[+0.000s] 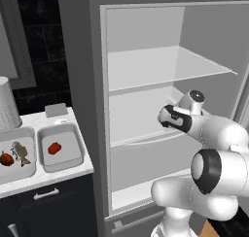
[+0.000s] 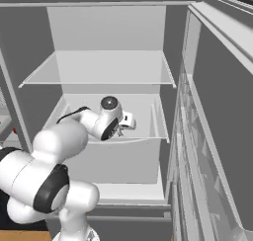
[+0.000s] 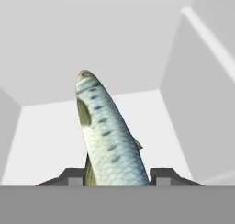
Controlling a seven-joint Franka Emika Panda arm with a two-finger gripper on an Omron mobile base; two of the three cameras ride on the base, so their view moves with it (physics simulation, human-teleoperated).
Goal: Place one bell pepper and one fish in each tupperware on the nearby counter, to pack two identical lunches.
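Observation:
In the hand view a silver-green scaled fish (image 3: 108, 136) stands head-up between my finger tips, and my gripper (image 3: 118, 178) is shut on its lower body inside a white fridge drawer (image 3: 55, 126). In the right base view my hand (image 2: 121, 126) reaches down into that drawer. On the counter (image 1: 58, 177) at the left sit two tupperwares. The left tupperware (image 1: 30, 170) holds a red bell pepper (image 1: 6, 159) and a brownish fish (image 1: 20, 152). The right tupperware (image 1: 72, 144) holds one red bell pepper (image 1: 54, 147).
The fridge stands open with a white shelf (image 1: 160, 66) above the drawer, and its door (image 2: 217, 136) swings out at the right. A grey ribbed canister (image 1: 7, 107) and a small grey block (image 1: 56, 110) stand at the counter's back.

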